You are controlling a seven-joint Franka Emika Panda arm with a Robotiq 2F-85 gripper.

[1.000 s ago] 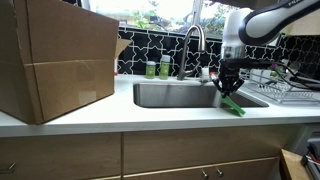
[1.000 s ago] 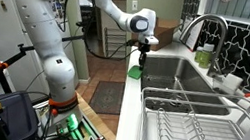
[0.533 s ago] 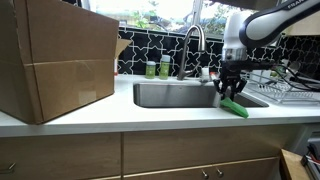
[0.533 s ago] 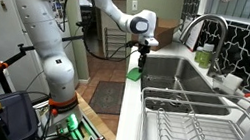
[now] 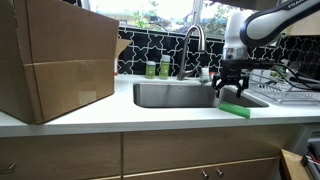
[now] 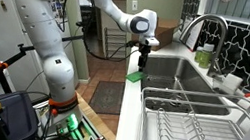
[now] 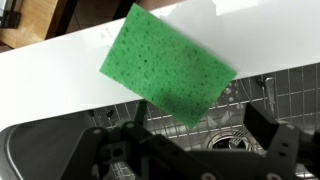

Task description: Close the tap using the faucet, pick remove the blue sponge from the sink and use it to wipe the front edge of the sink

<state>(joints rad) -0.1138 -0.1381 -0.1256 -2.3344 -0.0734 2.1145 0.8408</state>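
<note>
Green sponge (image 7: 168,68): flat on the sink's (image 5: 170,95) white front edge, one corner over the basin
Gripper (image 5: 232,91): just above it, fingers spread apart, holding nothing

Bright window backlight, soft low-resolution frames

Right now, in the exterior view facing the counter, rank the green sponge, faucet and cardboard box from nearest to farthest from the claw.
1. Green sponge, on the counter by its front edge, just below the open claw.
2. Faucet, behind the sink.
3. Cardboard box, at the far end of the counter.
</note>
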